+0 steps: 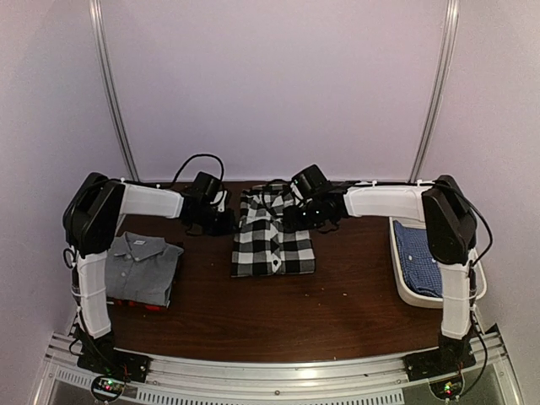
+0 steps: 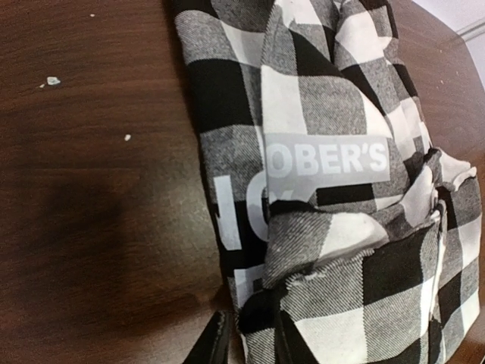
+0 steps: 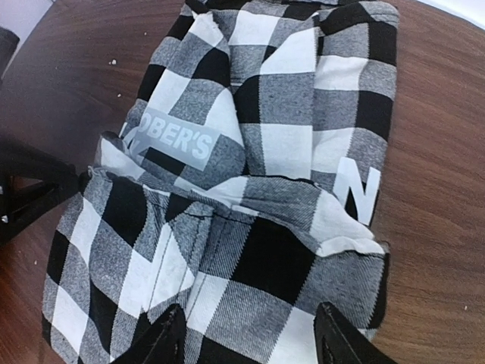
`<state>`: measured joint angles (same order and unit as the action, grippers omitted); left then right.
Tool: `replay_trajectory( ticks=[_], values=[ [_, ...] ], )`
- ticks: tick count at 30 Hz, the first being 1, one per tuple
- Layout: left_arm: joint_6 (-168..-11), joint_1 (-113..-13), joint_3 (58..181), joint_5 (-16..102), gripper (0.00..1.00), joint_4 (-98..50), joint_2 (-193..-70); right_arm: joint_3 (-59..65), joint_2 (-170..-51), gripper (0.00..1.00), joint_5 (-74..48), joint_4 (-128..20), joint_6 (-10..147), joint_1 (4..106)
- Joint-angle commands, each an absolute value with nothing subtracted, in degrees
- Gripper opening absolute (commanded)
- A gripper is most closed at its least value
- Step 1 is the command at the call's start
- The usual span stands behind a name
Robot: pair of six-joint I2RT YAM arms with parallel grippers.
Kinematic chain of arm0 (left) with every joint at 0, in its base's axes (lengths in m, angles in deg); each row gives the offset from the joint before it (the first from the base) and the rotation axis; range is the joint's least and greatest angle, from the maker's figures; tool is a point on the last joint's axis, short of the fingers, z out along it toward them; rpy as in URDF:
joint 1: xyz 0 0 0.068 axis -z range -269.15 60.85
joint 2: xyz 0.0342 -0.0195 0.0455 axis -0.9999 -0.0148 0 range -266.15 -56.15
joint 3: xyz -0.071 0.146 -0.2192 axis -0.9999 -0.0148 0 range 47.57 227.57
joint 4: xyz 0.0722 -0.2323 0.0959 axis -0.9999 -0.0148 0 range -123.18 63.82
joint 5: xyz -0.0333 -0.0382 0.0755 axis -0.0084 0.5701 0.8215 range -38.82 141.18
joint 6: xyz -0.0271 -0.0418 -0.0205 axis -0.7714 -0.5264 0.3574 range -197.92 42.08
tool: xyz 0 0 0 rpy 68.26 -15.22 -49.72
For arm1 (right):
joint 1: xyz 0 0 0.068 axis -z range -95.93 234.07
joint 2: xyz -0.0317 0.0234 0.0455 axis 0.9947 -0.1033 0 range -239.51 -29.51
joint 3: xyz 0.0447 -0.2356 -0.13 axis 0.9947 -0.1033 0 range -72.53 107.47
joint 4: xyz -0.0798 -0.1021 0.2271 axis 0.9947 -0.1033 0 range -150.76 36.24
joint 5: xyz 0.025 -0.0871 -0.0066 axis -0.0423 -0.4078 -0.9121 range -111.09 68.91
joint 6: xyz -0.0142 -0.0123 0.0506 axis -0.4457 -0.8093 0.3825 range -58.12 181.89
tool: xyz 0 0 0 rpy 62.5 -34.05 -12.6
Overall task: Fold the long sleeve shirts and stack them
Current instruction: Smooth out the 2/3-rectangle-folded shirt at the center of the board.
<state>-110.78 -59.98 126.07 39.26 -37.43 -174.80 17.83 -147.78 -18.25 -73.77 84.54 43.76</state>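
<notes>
Your brown table (image 1: 337, 304) carries the check shirt (image 1: 272, 246) between left gripper (image 1: 221, 221) and right gripper (image 1: 297, 218), a grey-topped shirt pile (image 1: 143, 266) left of both, the white tub (image 1: 398, 266) right of both.

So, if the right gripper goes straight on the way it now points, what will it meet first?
Most likely the folded black-and-white check cloth shirt. It lies directly ahead of the open right gripper and fills its wrist view. The depth to it is unclear.
</notes>
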Motion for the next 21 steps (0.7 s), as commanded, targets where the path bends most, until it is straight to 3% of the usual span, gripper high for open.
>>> replay_trajectory(
  ticks=[1,13,21],
  values=[
    [-110.8,-60.4,126.7,42.6,0.24,-37.0,-171.7,24.0,-152.4,0.60,-23.6,-76.7,84.9,40.9],
    [-111.0,-60.2,125.6,39.8,0.25,-35.1,-167.4,34.5,-165.3,0.63,-27.7,-82.3,85.4,41.7],
    [-113.5,-57.3,132.2,34.3,0.24,-32.8,-173.4,34.7,-157.8,0.66,-24.1,-81.7,85.5,42.1]
  ],
)
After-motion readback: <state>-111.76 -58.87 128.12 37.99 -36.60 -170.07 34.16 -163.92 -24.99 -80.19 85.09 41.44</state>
